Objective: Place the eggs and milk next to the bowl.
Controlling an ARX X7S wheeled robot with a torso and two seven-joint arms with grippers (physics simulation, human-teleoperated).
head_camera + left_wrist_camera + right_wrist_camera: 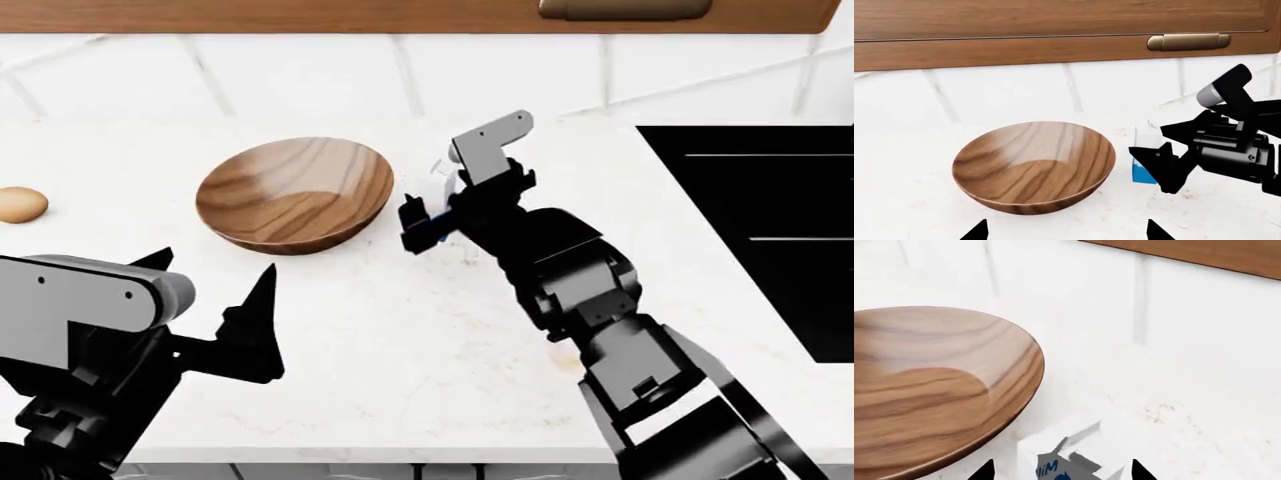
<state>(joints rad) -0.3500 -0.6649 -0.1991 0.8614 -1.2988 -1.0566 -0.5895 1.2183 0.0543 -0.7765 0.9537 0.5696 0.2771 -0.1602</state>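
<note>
The wooden bowl (294, 192) sits upright on the white counter, also seen in the left wrist view (1034, 165) and the right wrist view (927, 385). The milk (438, 188) stands just right of the bowl, close to its rim (1143, 150) (1067, 460). My right gripper (424, 218) straddles the milk with its fingers (1167, 172) spread and small gaps on both sides (1062, 472). One egg (19, 204) lies far left of the bowl. My left gripper (214, 315) hovers open and empty in front of the bowl (1066, 235).
A black cooktop (747, 230) is set into the counter at the right. A wood cabinet with a brass handle (1187, 41) hangs above the tiled backsplash. The counter's front edge (400, 462) runs just before my arms.
</note>
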